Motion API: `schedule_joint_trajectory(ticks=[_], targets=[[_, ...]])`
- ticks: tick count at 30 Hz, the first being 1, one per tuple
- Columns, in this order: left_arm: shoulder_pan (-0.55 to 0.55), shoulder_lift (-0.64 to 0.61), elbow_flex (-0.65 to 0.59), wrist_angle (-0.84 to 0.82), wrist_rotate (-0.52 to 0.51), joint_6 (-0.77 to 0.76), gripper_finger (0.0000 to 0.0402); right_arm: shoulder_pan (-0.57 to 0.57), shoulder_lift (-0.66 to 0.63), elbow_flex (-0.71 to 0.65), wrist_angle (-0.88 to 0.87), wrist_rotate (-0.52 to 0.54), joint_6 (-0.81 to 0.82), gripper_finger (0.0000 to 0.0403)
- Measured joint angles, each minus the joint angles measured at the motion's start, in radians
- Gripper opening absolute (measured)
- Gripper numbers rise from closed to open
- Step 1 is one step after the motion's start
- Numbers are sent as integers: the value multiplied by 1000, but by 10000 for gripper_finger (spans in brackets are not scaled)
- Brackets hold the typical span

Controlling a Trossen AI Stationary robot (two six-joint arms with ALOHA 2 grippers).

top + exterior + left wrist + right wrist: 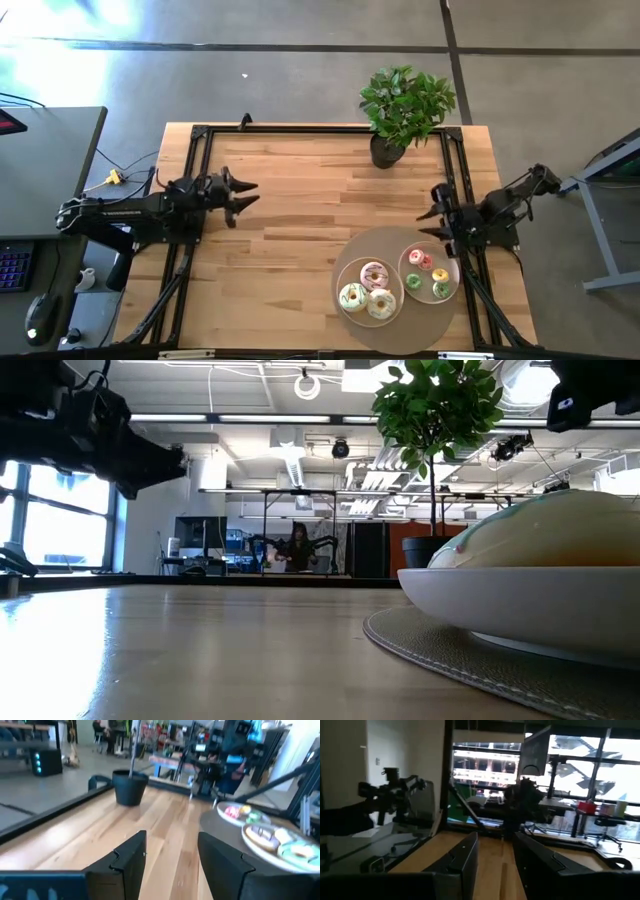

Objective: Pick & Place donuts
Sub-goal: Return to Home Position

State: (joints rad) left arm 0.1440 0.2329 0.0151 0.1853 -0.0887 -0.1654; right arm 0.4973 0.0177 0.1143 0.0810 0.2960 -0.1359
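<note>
The donuts lie on two round beige plates at the table's near right. The larger plate (341,281) carries three big ones: pink (374,274), green-and-white (352,296) and pale yellow (380,304). The smaller plate (452,273) holds several little ones, among them pink (421,260), yellow (440,275) and green (413,282). In the left wrist view they show as big donuts (262,835) and small ones (235,811). My left gripper (243,195) (170,855) hovers open over the table's left half, pointing right. My right gripper (430,221) (495,855) is open just beyond the small plate, pointing left.
Both plates sit on a round grey mat (395,338). A potted plant (402,110) stands at the far edge, right of centre. A black frame (190,170) runs along the table's sides. Bare wood (290,240) lies between the two grippers. The near plate (520,600) fills the low view's right.
</note>
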Motion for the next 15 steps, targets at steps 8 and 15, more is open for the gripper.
schedule_joint_trajectory(ticks=[8, 15], targets=[[0, 0, -1, -124, 0, 0, 177, 0, 2, -95, 108, 200, -62, 122], [0, 0, -1, -163, 0, 0, 177, 0, 1, -103, 111, 211, -81, 122]])
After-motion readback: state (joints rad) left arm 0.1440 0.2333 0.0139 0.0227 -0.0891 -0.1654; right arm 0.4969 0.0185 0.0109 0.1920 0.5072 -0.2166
